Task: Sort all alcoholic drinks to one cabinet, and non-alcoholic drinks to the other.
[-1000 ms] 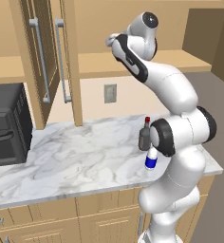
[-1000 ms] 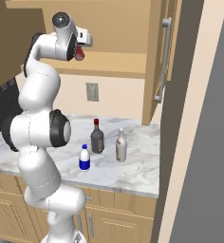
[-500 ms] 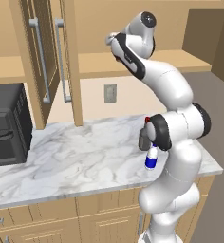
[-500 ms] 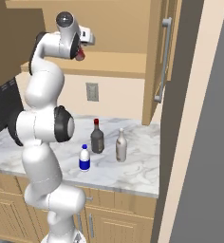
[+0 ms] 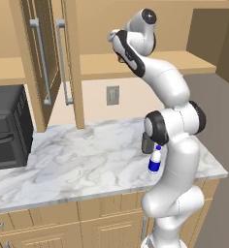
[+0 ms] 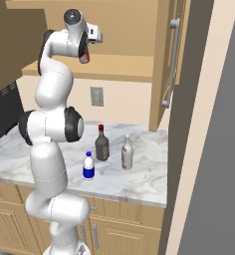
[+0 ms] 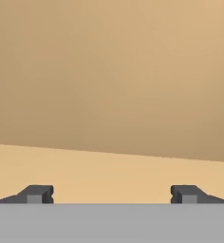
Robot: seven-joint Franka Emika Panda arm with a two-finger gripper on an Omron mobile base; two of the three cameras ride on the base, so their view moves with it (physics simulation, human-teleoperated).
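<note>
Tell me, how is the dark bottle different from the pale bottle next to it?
The dark bottle is dark grey with a red cap; the pale bottle is beige all over, cap included. The dark bottle looks wider in the body, while the pale bottle looks slimmer. The dark bottle stands farther back on the counter, the pale bottle nearer the front edge. Both have long necks and stand upright, side by side.

pincer (image 7: 111, 194) jaws wide apart, nothing between them; one dark fingertip (image 7: 37, 193) low at left, the other low at right; flat light-wood shelf (image 7: 109, 171) beneath; plain tan cabinet back wall (image 7: 114, 76) ahead; small dark sliver at left edge, can't tell what.
</note>
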